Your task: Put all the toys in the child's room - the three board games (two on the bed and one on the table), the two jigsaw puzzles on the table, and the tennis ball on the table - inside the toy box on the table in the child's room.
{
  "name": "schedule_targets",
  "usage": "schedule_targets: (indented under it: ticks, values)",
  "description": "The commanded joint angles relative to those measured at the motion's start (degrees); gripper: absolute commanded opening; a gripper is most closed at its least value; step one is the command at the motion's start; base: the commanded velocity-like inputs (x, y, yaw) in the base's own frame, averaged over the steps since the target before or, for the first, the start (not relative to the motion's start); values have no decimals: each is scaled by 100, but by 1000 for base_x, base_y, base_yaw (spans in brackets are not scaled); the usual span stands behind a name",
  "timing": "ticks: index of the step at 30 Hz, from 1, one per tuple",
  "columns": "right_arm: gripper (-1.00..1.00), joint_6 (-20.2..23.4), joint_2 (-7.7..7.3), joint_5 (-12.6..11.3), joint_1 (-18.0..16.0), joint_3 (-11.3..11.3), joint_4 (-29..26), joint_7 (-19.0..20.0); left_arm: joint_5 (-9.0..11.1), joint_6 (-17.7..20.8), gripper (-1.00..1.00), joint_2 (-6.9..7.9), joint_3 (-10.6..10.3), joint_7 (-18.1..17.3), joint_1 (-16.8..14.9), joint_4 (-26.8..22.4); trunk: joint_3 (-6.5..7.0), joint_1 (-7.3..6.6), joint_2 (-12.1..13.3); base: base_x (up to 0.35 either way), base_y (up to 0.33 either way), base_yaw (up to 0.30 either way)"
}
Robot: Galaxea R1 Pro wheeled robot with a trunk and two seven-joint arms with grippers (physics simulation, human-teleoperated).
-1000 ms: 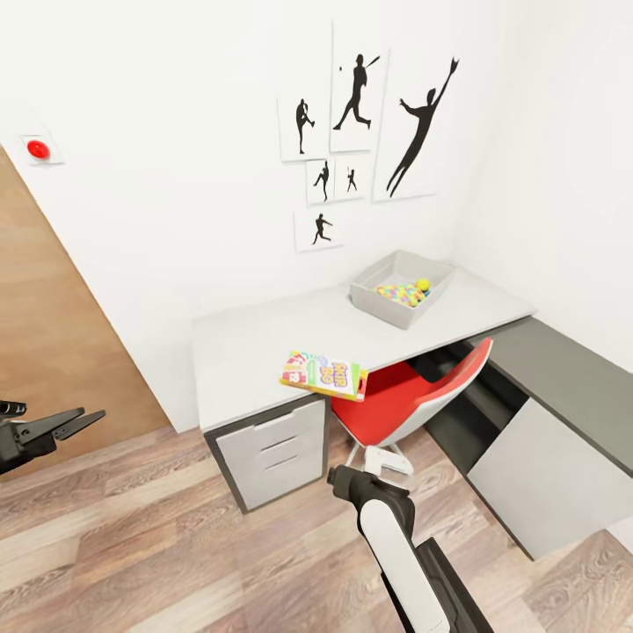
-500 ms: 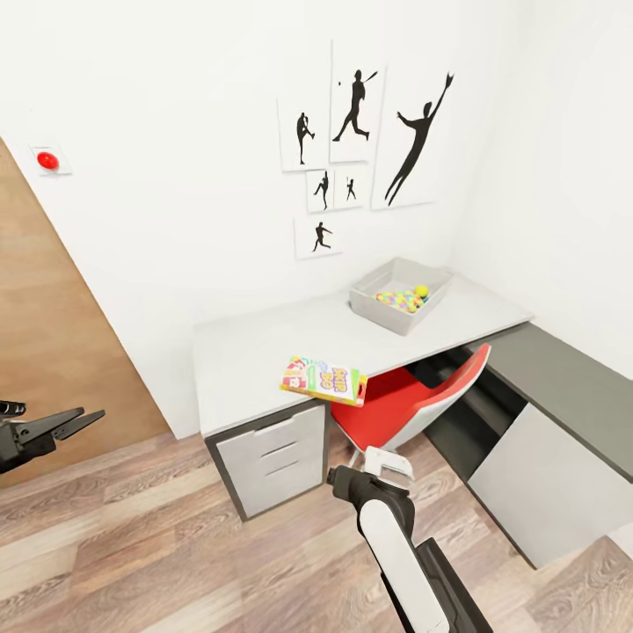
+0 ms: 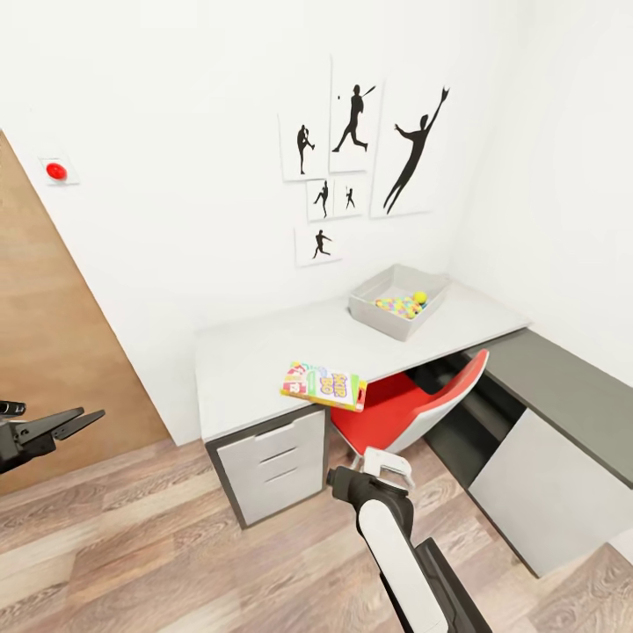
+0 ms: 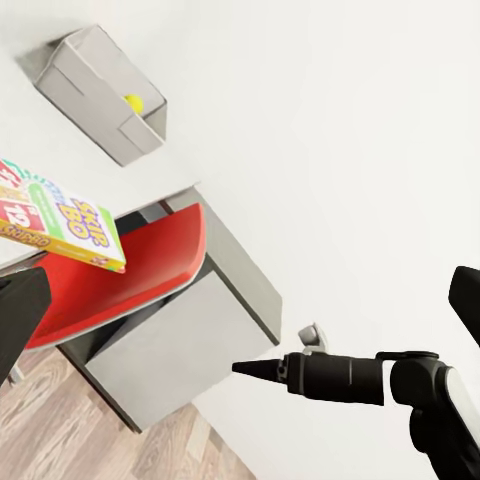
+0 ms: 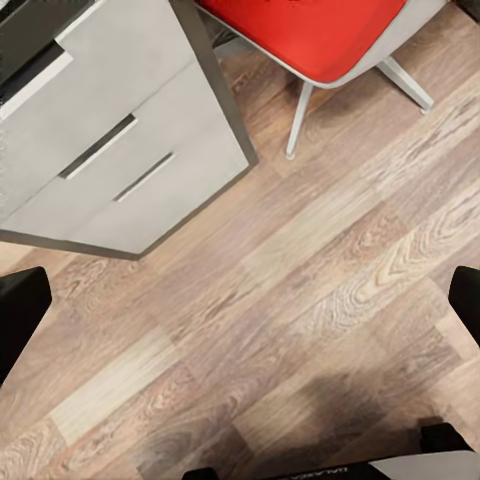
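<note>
White-walled room: Skip-Bo carton [image 3: 323,385] is overhanging the table [image 3: 255,352] edge at frame centre. It is lying above my right gripper [image 3: 389,465], the nearer one, its opening unclear; my left gripper [image 3: 66,422] is hanging parted, empty.

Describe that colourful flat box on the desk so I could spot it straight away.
Find the long pale desk under the black silhouette prints. At its front edge, above the red chair, lies the Skip-Bo carton, one corner overhanging. It is the desk's one flat, lettered white-green-red box; the grey toy box sits farther back, towards the corner.

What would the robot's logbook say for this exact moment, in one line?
Skip-Bo game overhanging desk edge | ball in toy box | both tools open, empty
</note>
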Motion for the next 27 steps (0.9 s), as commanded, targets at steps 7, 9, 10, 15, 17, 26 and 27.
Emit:
schedule_targets:
  ticks: [7, 9, 10, 15, 17, 26, 27]
  values:
    - [100, 33, 10, -42, -7, 4, 21, -53, -9, 61, 100, 2, 0, -24, -4, 1, 55, 4, -11, 0, 0, 0]
    - [100, 33, 11, -38, -7, 6, 26, -53, -6, 61, 100, 6, 0, -24, -4, -2, 75, 4, -11, 0, 0, 0]
    - [100, 33, 13, -39, -7, 8, 27, -53, -6, 61, 100, 10, 0, -24, -4, -1, 84, 4, -11, 0, 0, 0]
    - [100, 32, 19, -41, -7, 17, 29, -53, -10, 61, 100, 39, 0, -24, -4, -1, 132, 4, -11, 0, 0, 0]
    - [100, 33, 19, -40, -7, 28, 29, -53, -9, 61, 100, 42, 0, -24, -4, 0, 151, 4, -11, 0, 0, 0]
    - [100, 33, 20, -41, -7, 46, 29, -53, -12, 61, 100, 46, 0, -24, -4, 1, 237, 4, -11, 0, 0, 0]
    - [100, 33, 20, -41, -7, 47, 29, -53, -12, 61, 100, 46, 0, -24, -4, 1, 246, 4, -11, 0, 0, 0]
